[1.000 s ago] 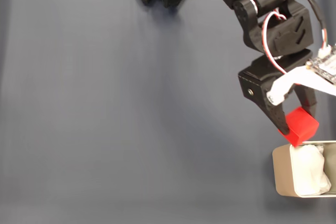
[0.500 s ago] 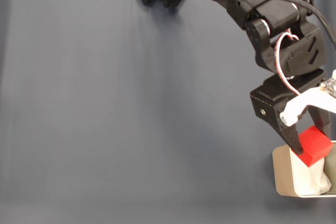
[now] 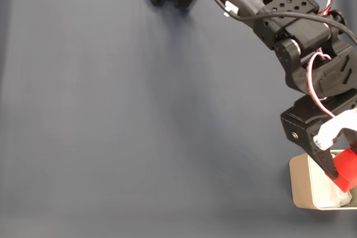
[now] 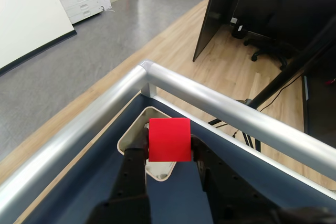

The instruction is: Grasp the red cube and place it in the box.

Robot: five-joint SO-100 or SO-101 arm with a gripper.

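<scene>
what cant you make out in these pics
- Box: in the fixed view its right part runs off the frame edge; in the wrist view the cube and gripper cover much of it.
- Box lining: mostly behind the cube and gripper.
- How high the cube sits above the box: neither view settles it.

Black fingers [image 3: 333, 168] clamping red cube [image 3: 348, 171], over beige box [image 3: 299, 185]

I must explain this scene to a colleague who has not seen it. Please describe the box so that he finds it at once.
In the fixed view, follow the black arm down to the bottom right corner of the dark blue table. Under the tool, which holds the red cube, lies the box: beige-grey, rounded corners, white lining, much wider than the cube.
</scene>
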